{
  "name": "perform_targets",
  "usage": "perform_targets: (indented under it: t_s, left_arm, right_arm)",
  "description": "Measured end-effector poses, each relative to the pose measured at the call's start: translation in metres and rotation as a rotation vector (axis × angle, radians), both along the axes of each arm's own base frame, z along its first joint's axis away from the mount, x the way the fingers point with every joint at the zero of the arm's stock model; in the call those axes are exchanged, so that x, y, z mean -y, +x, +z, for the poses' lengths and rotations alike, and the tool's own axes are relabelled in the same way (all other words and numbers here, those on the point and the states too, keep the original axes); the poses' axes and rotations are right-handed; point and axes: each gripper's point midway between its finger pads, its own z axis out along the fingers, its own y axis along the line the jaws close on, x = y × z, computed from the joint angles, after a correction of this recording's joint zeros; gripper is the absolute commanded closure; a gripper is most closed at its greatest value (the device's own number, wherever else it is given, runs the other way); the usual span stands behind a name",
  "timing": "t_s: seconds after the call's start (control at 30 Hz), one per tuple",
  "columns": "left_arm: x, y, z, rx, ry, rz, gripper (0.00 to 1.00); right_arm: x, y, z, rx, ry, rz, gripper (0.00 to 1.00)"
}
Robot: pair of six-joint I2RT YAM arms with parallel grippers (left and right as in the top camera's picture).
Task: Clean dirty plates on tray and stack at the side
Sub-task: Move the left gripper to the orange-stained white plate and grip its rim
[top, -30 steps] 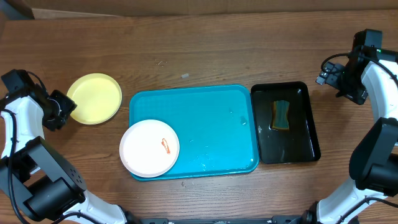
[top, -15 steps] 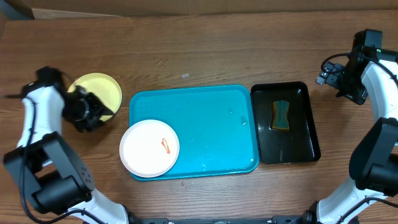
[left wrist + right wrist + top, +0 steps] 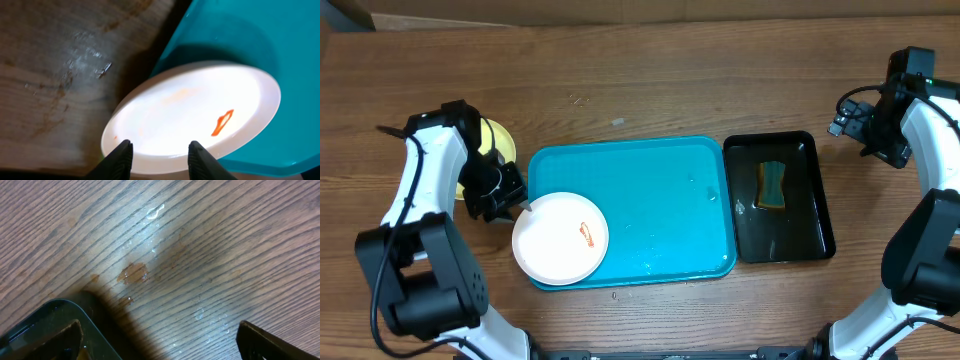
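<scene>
Overhead: smeared white plate [image 3: 560, 238] overhanging the tray's [image 3: 650, 170] front-left corner; yellow plate [image 3: 498, 140] just left of tray.
Left wrist: left gripper [image 3: 160, 157] fingers apart, hovering above white plate's rim, unclamped.
Right wrist: right gripper [image 3: 162, 340] spread wide, empty, above table [image 3: 200, 255] right of tray.

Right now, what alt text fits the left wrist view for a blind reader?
A white plate with an orange smear lies partly on a blue tray, overhanging the wooden table. The left gripper, jaws apart, hovers above its near rim.
</scene>
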Motion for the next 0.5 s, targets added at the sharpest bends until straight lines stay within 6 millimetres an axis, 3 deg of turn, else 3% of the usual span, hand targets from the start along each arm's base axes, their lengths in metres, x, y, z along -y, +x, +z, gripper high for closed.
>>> perform_targets:
  t_s: [0.27, 0.5]
  left_arm:
    - [-0.005, -0.019, 0.019, 0.082, 0.116, 0.003, 0.63]
    - [-0.007, -0.050, -0.018, 0.043, 0.161, 0.010, 0.62]
  right_arm:
    - [0.000, 0.000, 0.000, 0.000, 0.000, 0.000, 0.00]
    - [0.000, 0.000, 0.000, 0.000, 0.000, 0.000, 0.00]
